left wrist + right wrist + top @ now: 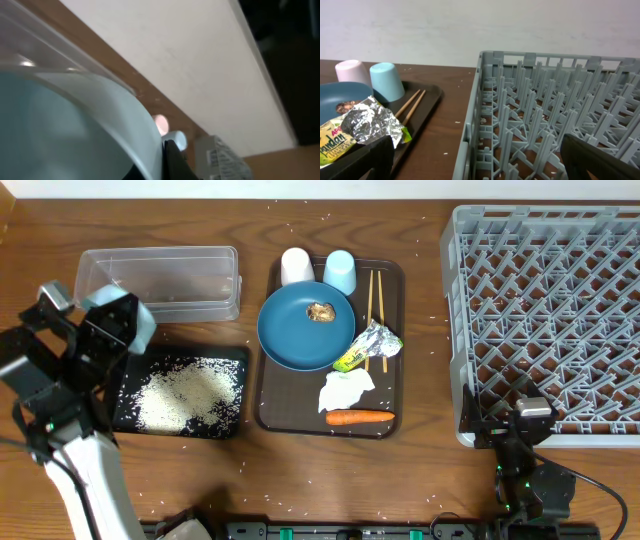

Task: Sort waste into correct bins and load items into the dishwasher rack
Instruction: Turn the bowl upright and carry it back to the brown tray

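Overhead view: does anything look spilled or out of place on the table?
Yes: white rice is heaped in the black tray, but stray grains lie scattered over the wooden table around it, beyond the brown serving tray and toward the rack.

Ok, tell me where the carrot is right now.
Overhead view: the carrot lies mid-table along the near edge of the brown serving tray, right beside the crumpled tissue.
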`<state>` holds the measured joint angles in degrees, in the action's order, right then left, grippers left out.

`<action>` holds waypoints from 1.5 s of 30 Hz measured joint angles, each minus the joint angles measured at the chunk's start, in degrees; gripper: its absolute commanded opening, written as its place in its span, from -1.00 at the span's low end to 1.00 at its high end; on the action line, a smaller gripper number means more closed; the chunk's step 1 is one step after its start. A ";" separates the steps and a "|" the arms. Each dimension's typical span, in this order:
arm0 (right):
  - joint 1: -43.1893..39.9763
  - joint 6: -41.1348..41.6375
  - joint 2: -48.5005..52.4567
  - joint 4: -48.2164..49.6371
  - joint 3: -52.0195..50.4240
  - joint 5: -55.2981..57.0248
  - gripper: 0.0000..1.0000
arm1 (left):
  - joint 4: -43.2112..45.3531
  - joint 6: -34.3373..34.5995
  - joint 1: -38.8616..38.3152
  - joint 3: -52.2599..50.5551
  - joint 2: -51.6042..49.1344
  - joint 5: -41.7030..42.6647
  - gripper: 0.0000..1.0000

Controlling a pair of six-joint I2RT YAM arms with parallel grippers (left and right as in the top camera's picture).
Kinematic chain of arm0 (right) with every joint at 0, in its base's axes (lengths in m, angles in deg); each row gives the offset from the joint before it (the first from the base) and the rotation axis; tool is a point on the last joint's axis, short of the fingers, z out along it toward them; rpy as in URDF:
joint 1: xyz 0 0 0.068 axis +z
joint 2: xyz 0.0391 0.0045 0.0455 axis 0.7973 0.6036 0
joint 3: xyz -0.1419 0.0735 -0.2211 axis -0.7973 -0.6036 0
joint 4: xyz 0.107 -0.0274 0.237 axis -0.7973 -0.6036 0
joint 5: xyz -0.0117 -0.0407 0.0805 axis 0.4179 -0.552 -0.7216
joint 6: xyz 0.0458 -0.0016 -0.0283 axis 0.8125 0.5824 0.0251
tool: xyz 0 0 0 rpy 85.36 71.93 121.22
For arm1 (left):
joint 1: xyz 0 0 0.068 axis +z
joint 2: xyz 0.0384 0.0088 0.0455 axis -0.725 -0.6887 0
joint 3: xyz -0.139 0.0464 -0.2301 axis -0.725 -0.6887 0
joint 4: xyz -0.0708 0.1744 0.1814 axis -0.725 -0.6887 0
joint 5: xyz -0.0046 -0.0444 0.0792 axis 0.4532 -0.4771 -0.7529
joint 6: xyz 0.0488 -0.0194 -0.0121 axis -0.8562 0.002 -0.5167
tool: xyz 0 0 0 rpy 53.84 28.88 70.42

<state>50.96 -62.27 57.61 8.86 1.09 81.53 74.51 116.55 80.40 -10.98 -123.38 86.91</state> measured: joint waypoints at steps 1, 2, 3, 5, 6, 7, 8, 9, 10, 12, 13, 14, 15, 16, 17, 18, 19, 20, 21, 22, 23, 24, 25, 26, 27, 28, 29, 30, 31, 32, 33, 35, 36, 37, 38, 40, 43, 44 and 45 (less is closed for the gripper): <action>0.00 0.00 0.00 -0.04 0.00 0.00 0.99 | -3.06 -1.31 -0.31 0.04 1.90 -2.54 -0.88; 0.00 0.00 0.00 -0.02 0.00 0.00 0.99 | -6.10 -2.80 -0.83 0.09 3.72 -5.51 -0.88; 0.00 0.00 0.00 -0.04 0.00 0.00 0.99 | -9.16 -4.04 -1.77 0.11 5.57 -9.20 -0.88; 0.00 0.00 0.00 -0.02 0.00 0.00 0.98 | -12.50 -5.95 -4.31 0.13 7.32 -14.58 -0.88; 0.00 0.00 0.00 -0.02 0.00 0.00 0.98 | -13.53 -6.82 -5.75 0.13 7.80 -16.76 -0.88; 0.00 0.00 0.00 -0.02 0.00 0.00 0.98 | -14.27 -7.58 -7.28 0.13 8.04 -18.73 -0.88; 0.00 0.00 0.00 -0.02 0.00 0.00 0.99 | -14.86 -8.22 -8.74 0.13 8.09 -20.48 -0.88; 0.00 0.00 0.00 -0.02 0.00 0.00 0.99 | -15.80 -8.85 -10.69 0.13 8.09 -22.58 -0.88; 0.00 0.00 0.00 -0.02 0.00 0.00 0.98 | -16.68 -9.27 -12.24 0.13 8.07 -24.28 -0.88; 0.00 0.00 0.00 -0.02 0.00 0.00 0.98 | -18.75 -10.05 -15.78 0.13 8.07 -28.06 -0.88; 0.00 0.00 0.00 0.00 0.00 0.00 0.98 | -19.85 -10.25 -17.53 0.13 8.07 -29.83 -0.88; 0.00 0.00 0.00 -0.02 0.00 0.00 0.98 | -20.94 -10.47 -19.21 0.13 8.07 -31.63 -0.87; 0.00 0.00 0.00 0.00 0.00 0.00 0.99 | -22.01 -10.54 -20.90 0.13 8.07 -33.14 -0.88; 0.00 0.00 0.00 -0.02 0.00 0.00 0.98 | -22.99 -10.54 -22.95 0.13 8.07 -34.51 -0.88; 0.00 0.00 0.00 0.00 0.00 0.00 0.99 | -23.93 -10.69 -24.96 0.13 8.07 -35.63 -0.88; 0.00 0.00 0.00 -0.02 0.00 0.00 0.99 | -24.55 -10.73 -26.43 0.13 8.07 -36.30 -0.88; 0.00 0.00 0.00 -0.02 0.00 0.00 0.98 | -25.22 -10.82 -28.33 0.13 8.07 -37.11 -0.88; 0.00 0.00 0.00 -0.02 0.00 0.00 0.98 | -25.88 -10.97 -30.53 0.13 8.07 -37.79 -0.88; 0.00 0.00 0.00 -0.02 0.00 0.00 0.98 | -26.49 -11.02 -32.57 0.13 8.07 -38.47 -0.88; 0.00 0.00 0.00 -0.02 0.00 0.00 0.98 | -27.19 -11.15 -35.06 0.13 8.07 -39.60 -0.88; 0.00 0.00 0.00 -0.02 0.00 0.00 0.98 | -27.96 -11.34 -37.20 0.13 8.07 -40.89 -0.88; 0.00 0.00 0.00 -0.02 0.00 0.00 0.98 | -28.81 -11.34 -40.06 0.13 8.07 -42.66 -0.88; 0.00 0.00 0.00 -0.02 0.00 0.00 0.98 | -29.55 -11.37 -42.58 0.13 8.02 -44.41 -0.88; 0.00 0.00 0.00 -0.02 0.00 0.00 0.98 | -30.27 -11.37 -44.89 0.13 7.89 -46.21 -0.88; 0.00 0.00 0.00 -0.02 0.00 0.00 0.98 | -30.97 -11.32 -47.25 0.13 7.58 -47.74 -0.88; 0.00 0.00 0.00 -0.02 0.00 0.00 0.99 | -31.52 -11.28 -49.75 0.13 7.04 -49.22 -0.88; 0.00 0.00 0.00 -0.02 0.00 0.00 0.98 | -31.74 -11.06 -52.11 0.13 6.23 -50.36 -0.88; 0.00 0.00 0.00 -0.02 0.00 0.00 0.99 | -31.76 -10.64 -54.10 0.13 5.22 -51.21 -0.88; 0.00 0.00 0.00 -0.02 0.00 0.02 0.98 | -31.71 -9.97 -56.04 0.13 4.07 -52.02 -0.89; 0.00 0.00 0.00 -0.02 0.00 0.00 0.98 | -31.56 -9.35 -57.68 0.13 2.73 -52.48 -0.87; 0.00 0.00 0.00 -0.02 0.00 0.00 0.98 | -31.28 -8.61 -59.36 0.13 1.20 -52.94 -0.88; 0.00 0.00 0.00 -0.02 0.00 0.00 0.98 | -29.88 -7.06 -62.58 0.13 -2.82 -53.64 -0.88; 0.00 0.00 0.00 -0.02 0.00 0.00 0.98 | -29.14 -6.58 -63.60 0.13 -4.42 -53.79 -0.88; 0.00 0.00 0.00 -0.04 0.00 0.00 0.98 | -28.37 -5.99 -64.70 0.13 -6.34 -53.90 -0.88; 0.00 0.00 0.00 0.00 0.00 0.00 0.98 | -27.28 -5.22 -66.05 0.13 -8.92 -54.05 -0.88; 0.00 0.00 0.00 -0.02 0.00 0.00 0.98 | -25.51 -4.00 -67.65 0.13 -12.28 -54.03 -0.88; 0.00 0.00 0.00 -0.02 0.00 0.00 0.98 | -22.77 -2.51 -70.12 0.13 -17.25 -53.94 -0.88; 0.00 0.00 0.00 -0.02 0.00 0.00 0.98 | -21.90 -2.25 -70.90 0.13 -18.67 -53.92 -0.88; 0.00 0.00 0.00 -0.02 0.00 0.00 0.98 | -21.46 -2.10 -71.58 0.13 -19.78 -53.90 -0.88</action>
<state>50.96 -62.27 57.61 8.83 1.09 81.53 53.04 114.45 8.82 -10.85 -143.16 33.01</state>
